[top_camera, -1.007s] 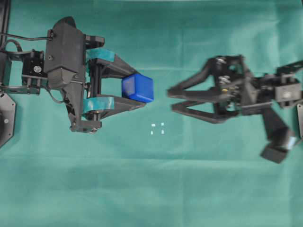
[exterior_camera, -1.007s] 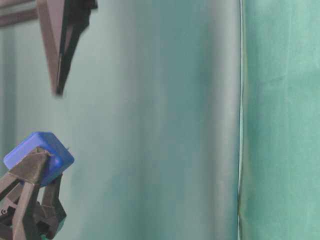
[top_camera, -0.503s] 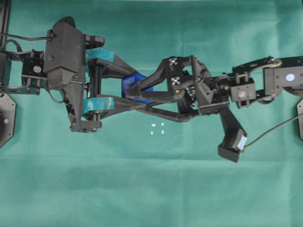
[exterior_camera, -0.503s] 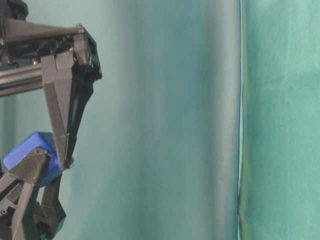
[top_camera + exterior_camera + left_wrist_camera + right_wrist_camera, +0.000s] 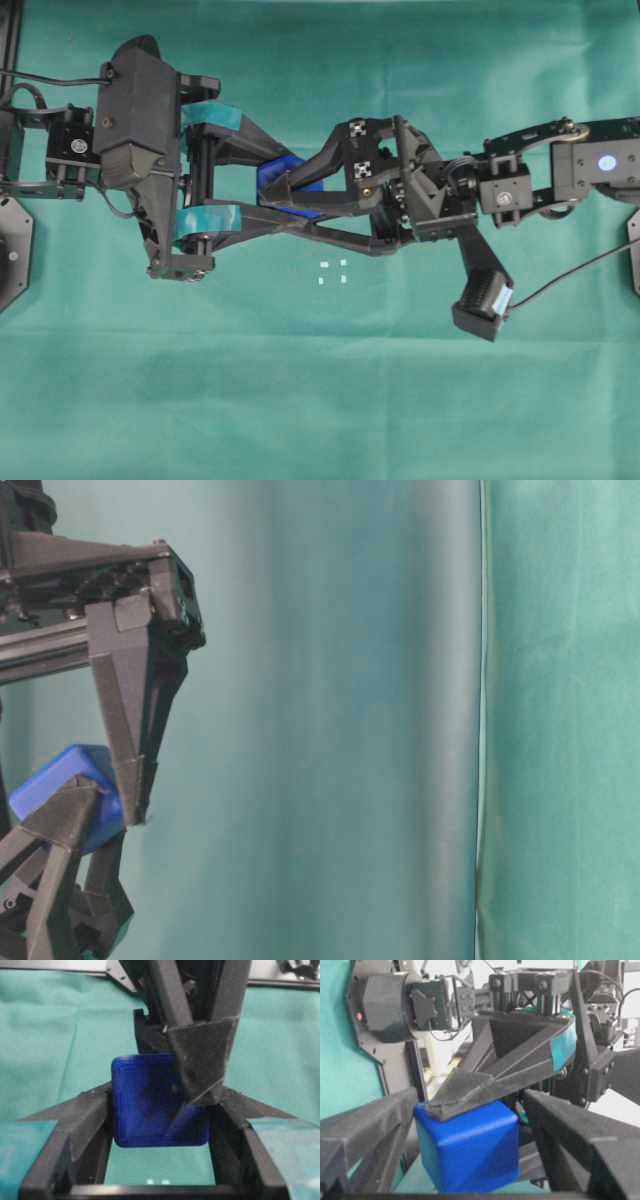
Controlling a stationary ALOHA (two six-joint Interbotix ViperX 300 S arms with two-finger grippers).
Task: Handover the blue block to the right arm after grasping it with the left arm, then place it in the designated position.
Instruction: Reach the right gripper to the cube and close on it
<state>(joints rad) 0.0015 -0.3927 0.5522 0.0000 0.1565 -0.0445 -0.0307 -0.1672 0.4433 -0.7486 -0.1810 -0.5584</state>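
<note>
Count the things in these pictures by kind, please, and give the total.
Blue block: 1
Robot claws: 2, the left claw with teal tape and the right claw with plain black fingers
White marks of the designated position: 4
Green cloth: 1
Total: 8

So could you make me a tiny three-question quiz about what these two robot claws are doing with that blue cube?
1. True or false: the blue block lies on the green cloth.
2. Which gripper is clamped on it? A) left gripper B) right gripper
3. Fill in: the four white marks are ___ by the block.

Key: 1 false, it is held in the air. 2 A; the right one's fingers straddle it, still spread. 3 uncovered.
</note>
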